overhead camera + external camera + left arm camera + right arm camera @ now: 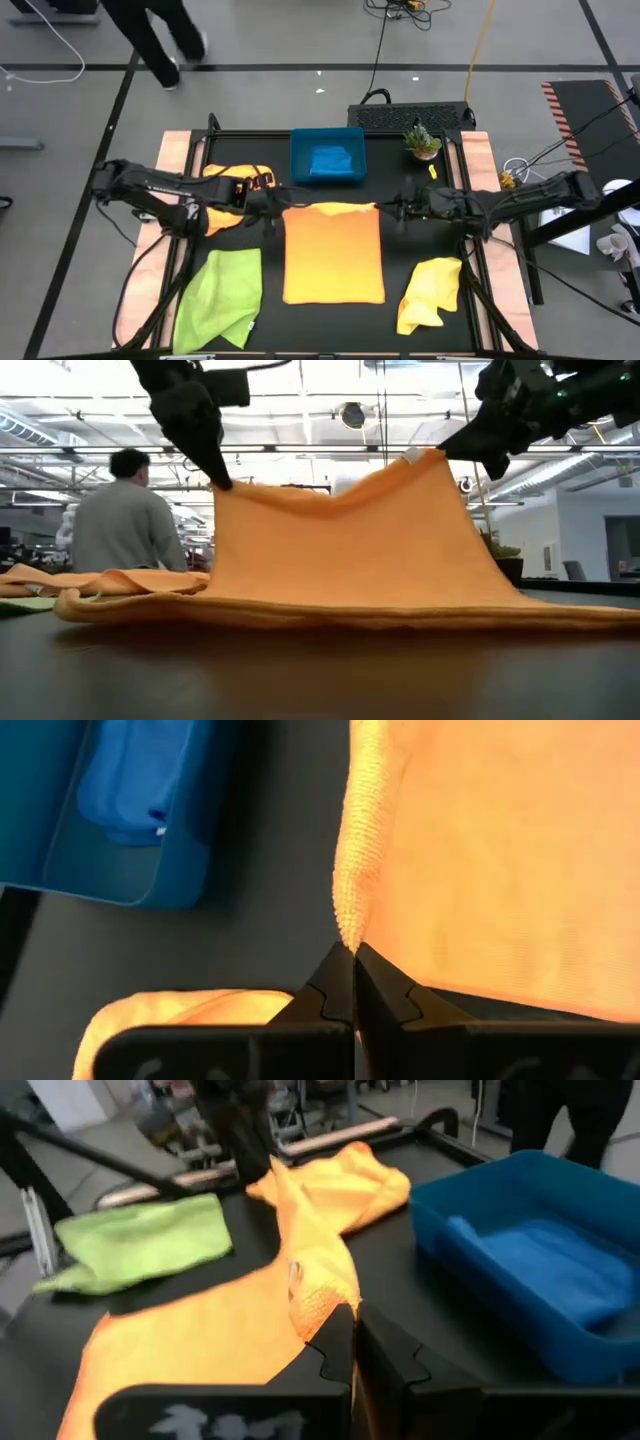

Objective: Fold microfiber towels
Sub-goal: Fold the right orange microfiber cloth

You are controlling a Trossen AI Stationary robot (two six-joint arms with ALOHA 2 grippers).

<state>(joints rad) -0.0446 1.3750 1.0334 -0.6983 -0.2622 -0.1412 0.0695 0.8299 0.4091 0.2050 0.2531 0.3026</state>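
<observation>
- Orange towel (333, 255) lies spread at the centre of the high view, on the black table (390, 310); its far edge, toward the top of the frame, is lifted off the surface while the rest lies flat.
- Left gripper (272, 203) is clenched on the far-left corner of that towel — in its own wrist view the two fingertips (340, 982) meet on the cloth's edge.
- Right gripper (392, 209) is clenched on the far-right corner; the low view shows both corners raised, the edge sagging between them.
- Second orange towel (232, 190) sits crumpled at centre left, just behind the left gripper.
- Lime green towel (222, 297) lies loosely spread at lower left, well apart from the held towel.
- Yellow towel (430, 293) is bunched at lower right.
- Blue tray (327, 157) stands at upper centre, just beyond the lifted edge, with a blue towel (330, 161) folded inside.
- Small potted plant (422, 142) stands right of the tray.
- Person (120, 510) shows at left in the low view — seen from behind, past the table.
</observation>
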